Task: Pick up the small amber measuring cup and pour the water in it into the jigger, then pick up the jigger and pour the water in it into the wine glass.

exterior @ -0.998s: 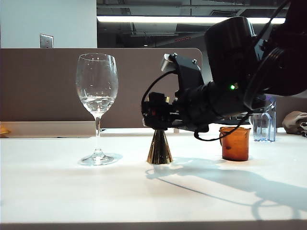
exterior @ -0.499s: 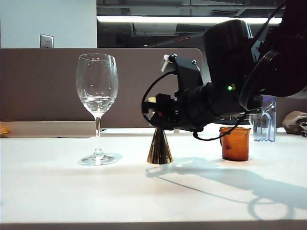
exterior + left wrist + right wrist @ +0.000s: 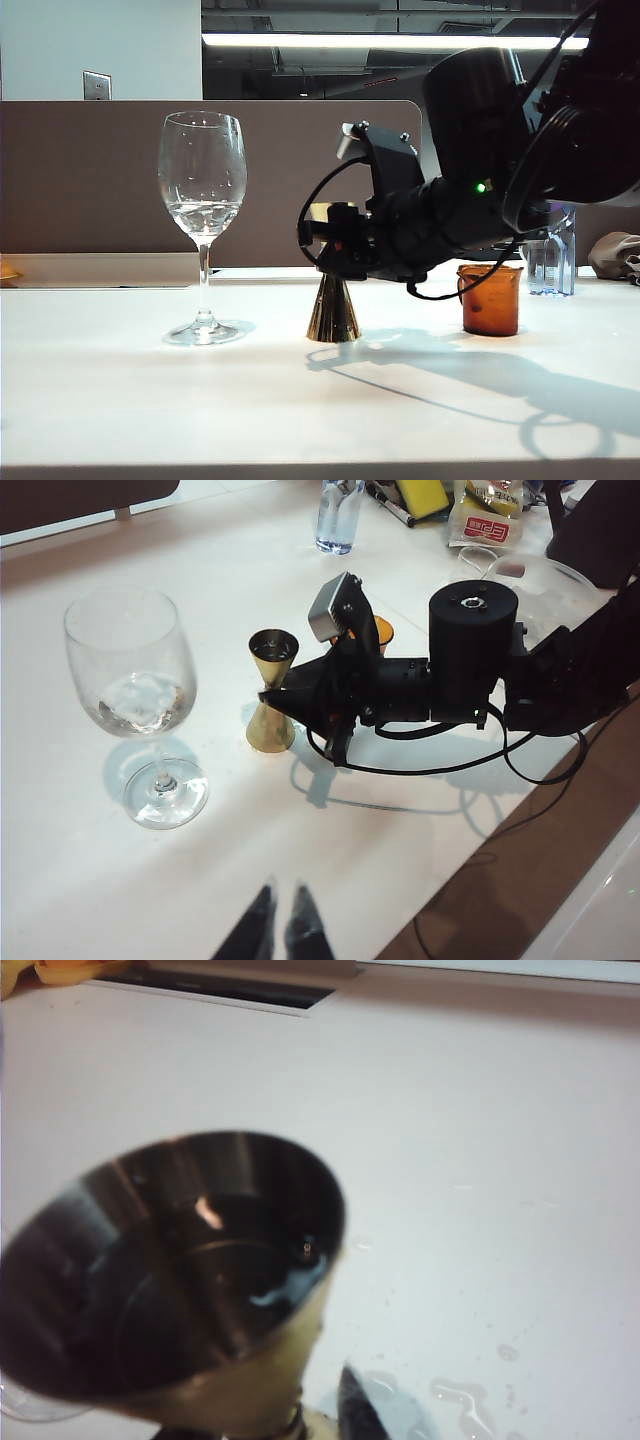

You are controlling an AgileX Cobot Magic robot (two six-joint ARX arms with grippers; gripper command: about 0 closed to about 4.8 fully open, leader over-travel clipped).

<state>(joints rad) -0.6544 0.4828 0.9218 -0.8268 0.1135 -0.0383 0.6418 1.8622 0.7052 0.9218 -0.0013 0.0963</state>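
Right tool (image 3: pixel 285 695) pinching the jigger (image 3: pixel 271 692) at its waist; jigger upright on the desk (image 3: pixel 150 400). Wine glass (image 3: pixel 203 225) beyond the tool's tip, amber measuring cup (image 3: pixel 490 299) behind the arm. Left tool (image 3: pixel 280 935) well apart, fingers pressed nearly together, holding nothing.
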